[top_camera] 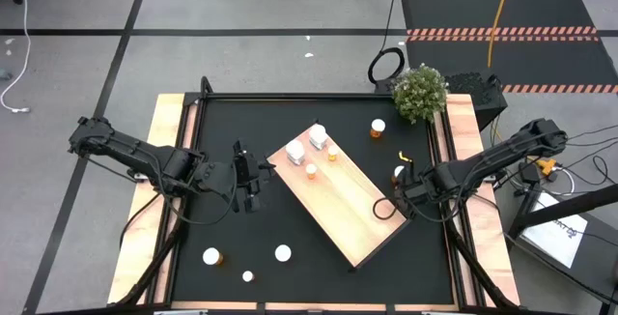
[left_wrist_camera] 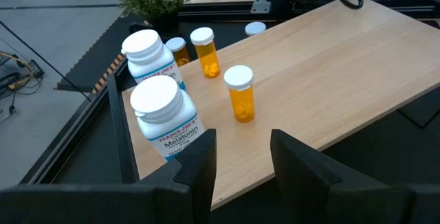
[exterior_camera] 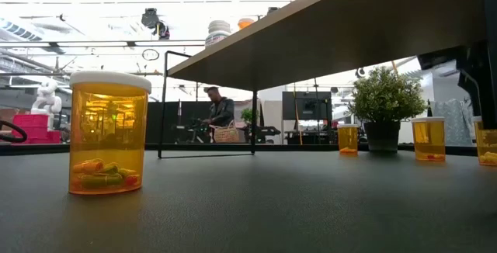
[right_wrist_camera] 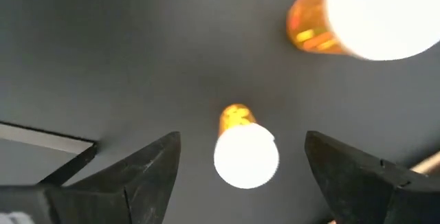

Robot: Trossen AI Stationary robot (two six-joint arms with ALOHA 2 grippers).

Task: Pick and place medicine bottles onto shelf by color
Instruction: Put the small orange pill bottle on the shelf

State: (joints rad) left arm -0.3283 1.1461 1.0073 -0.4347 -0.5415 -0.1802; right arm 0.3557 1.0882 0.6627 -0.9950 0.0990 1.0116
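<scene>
High view: we count four medicine bottles on the shelf (top_camera: 338, 197), two white ones (top_camera: 305, 145) and two orange ones (top_camera: 322, 161) grouped at its far end. At least five more stand on the black mat (top_camera: 232, 122). Our right gripper (top_camera: 406, 187) hangs, fingers apart, over an orange bottle (right_wrist_camera: 244, 145). Our left gripper (top_camera: 253, 182) waits beside the shelf, fingers parted and empty.

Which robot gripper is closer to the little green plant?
The right one. The right gripper hangs over the mat just below the plant, above orange bottles. The left gripper sits far across the table, beyond the shelf.
</scene>
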